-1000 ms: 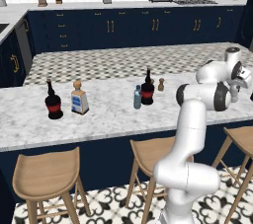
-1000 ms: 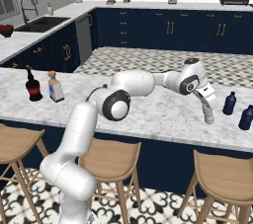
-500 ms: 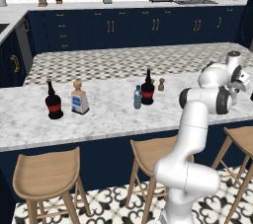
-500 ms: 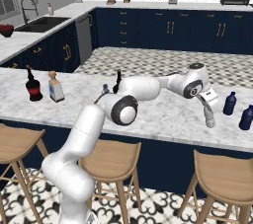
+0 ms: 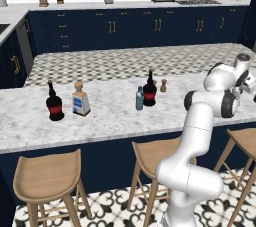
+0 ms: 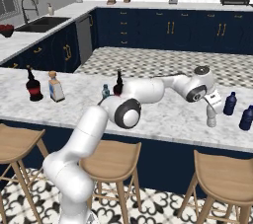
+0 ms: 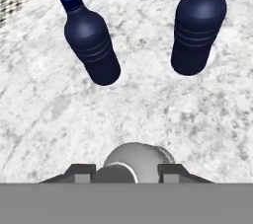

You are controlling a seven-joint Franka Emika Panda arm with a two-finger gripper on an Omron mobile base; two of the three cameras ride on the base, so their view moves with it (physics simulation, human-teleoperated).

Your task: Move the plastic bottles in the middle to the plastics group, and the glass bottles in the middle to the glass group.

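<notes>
My gripper (image 7: 127, 171) is shut on the pale whitish-grey plastic bottle (image 7: 141, 156), which sits between the two fingertips (image 7: 81, 171). That bottle (image 6: 211, 119) stands upright at the counter's right end, with the gripper (image 6: 212, 112) over its top. Just beyond it are two dark navy bottles of the plastics group (image 7: 91, 45) (image 7: 197, 25), also (image 6: 230, 103) (image 6: 246, 118). In the middle stand the teal plastic bottle (image 5: 139, 98) and a black red-banded glass bottle (image 5: 149, 90). The glass group, a black bottle (image 5: 54, 102) and a clear square bottle (image 5: 80, 100), is at the left.
A small brown shaker (image 5: 163, 86) stands right of the middle black bottle. Wooden stools (image 5: 47, 176) line the marble counter's near edge (image 6: 163, 136). The bare counter between the middle bottles and the navy pair is crossed by my arm (image 6: 163, 87).
The gripper has carried the pale bottle a little to the right and lower, closer to the two navy bottles. The other bottles have not moved.
</notes>
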